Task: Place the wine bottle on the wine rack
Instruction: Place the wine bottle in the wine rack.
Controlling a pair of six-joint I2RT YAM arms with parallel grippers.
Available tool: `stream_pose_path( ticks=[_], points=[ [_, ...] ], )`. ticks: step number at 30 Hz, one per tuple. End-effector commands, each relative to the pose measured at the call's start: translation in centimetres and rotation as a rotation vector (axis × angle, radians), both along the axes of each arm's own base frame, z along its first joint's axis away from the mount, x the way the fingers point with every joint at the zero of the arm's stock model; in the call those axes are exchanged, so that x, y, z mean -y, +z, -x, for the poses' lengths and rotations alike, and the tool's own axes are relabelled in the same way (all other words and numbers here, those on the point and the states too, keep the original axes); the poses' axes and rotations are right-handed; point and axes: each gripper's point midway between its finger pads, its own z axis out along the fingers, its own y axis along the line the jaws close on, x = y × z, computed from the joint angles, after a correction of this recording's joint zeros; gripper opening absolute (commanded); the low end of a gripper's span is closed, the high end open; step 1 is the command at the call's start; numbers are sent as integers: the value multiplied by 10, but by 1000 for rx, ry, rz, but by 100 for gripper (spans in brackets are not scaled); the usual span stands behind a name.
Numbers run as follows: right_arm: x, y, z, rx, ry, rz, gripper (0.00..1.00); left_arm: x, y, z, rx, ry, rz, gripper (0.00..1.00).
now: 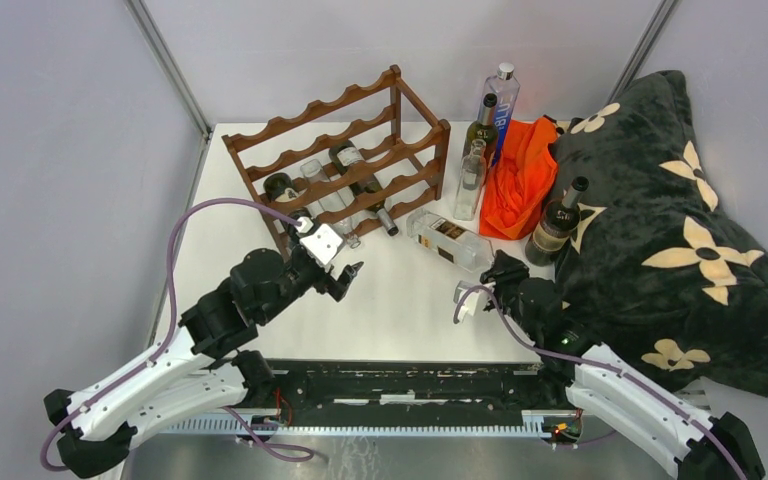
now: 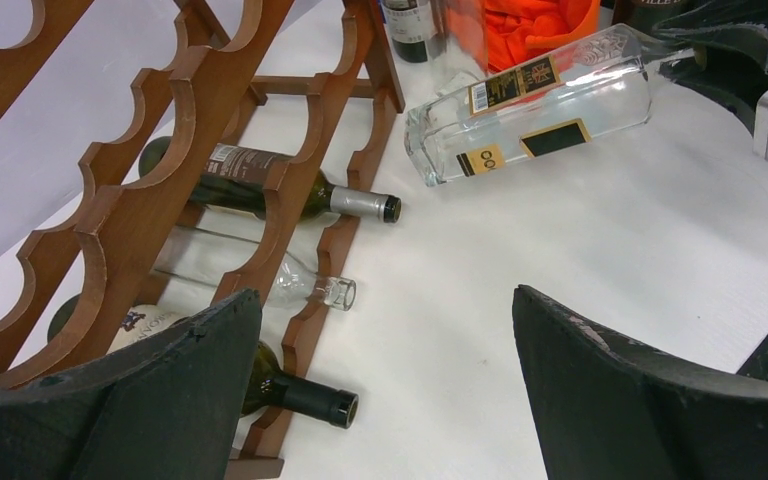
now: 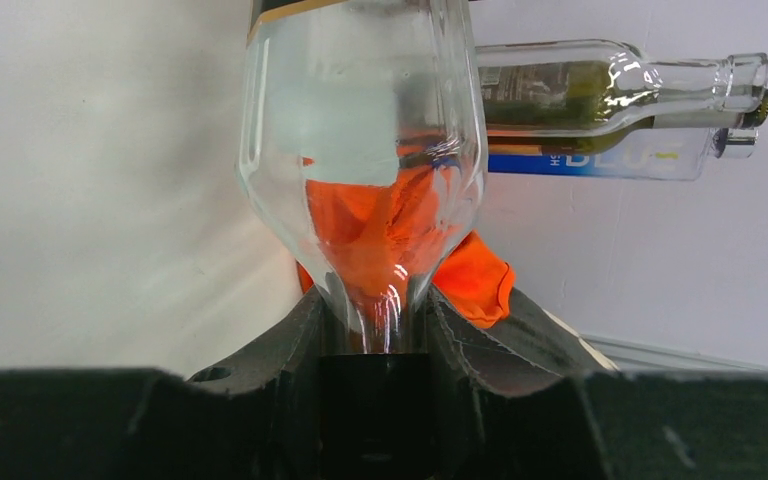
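Right pincer (image 3: 375, 335) clamped on the neck of the clear flat-sided glass bottle with gold-and-black label (image 1: 448, 240), held on its side above the white bench (image 1: 410, 320), near the reddish-brown wooden wine rack (image 1: 396, 110)'s right end. Not racked yet; slot-in remains. Rack's bottom tier holds three bottles (image 2: 260, 190), upper tiers free. Left pincer (image 2: 385, 300) spread wide, empty, by the rack's front. Pale grey walls (image 1: 60, 150); black flower-print blanket (image 1: 680, 220) right, orange cloth (image 1: 520, 180) beside it.

The clear bottle (image 1: 448, 238) in the right pincer (image 1: 495, 268) carries yellow-and-black labels. Just beyond it lies an orange cloth (image 1: 520, 185), and to its right a black blanket (image 1: 650, 200) patterned with cream flowers. Beyond the left pincer (image 1: 348, 280), a reddish-brown rack (image 2: 120, 250) holds dark green bottles (image 1: 365, 183). The table (image 1: 400, 310) is white.
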Motion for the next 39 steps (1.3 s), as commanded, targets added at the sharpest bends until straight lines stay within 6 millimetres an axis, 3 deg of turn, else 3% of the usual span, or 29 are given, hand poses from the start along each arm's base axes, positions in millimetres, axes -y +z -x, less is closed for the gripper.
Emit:
stream_pose_path(
  ticks=[1, 12, 24, 39],
  points=[
    [-12, 97, -15, 294, -33, -269, 0, -1, 18, -3, 47, 10, 57, 100],
    [-20, 98, -35, 267, -87, -279, 0, -3, 20, -2, 53, -6, 72, 100],
    [-27, 116, -47, 301, -95, -290, 0, -2, 20, -2, 49, -18, 81, 100],
    [-43, 122, -70, 284, -112, -263, 0, -3, 23, -1, 53, -29, 93, 100]
  ],
)
